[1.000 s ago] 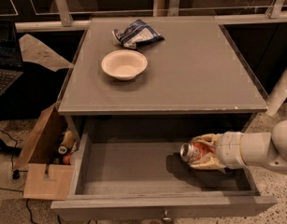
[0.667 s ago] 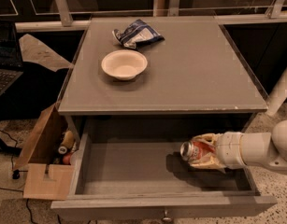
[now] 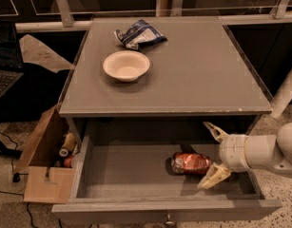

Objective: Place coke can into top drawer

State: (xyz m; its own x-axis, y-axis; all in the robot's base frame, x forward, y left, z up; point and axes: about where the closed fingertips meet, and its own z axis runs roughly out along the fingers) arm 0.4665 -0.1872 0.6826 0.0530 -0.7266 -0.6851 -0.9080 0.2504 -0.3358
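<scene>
Far to the left of the top drawer (image 3: 126,177), a dark laptop (image 3: 2,75) sits at the edge of the view. Just left of the drawer, an open brown cardboard box (image 3: 41,186) stands on the pale speckled floor (image 3: 5,210) with a few bottles (image 3: 67,145) inside.

The drawer is pulled out toward the viewer. It is wide, shallow and grey, with a small metal knob (image 3: 170,219) on its front. Above the drawer is the flat grey cabinet top (image 3: 202,70). A white round bowl (image 3: 126,65) rests over the drawer's left half, and a crumpled blue-and-white snack bag (image 3: 139,33) lies behind the bowl. Behind the top runs a pale rail (image 3: 45,26) with dark glass panels.

Inside the drawer, right of centre, the coke can (image 3: 189,163) lies on its side on the flat bottom. My gripper (image 3: 213,154) reaches into the drawer's right end, just beside the can. My fingers (image 3: 213,176) are spread wide apart and grasp nothing. My white arm (image 3: 259,152) extends off past the drawer's right side.
</scene>
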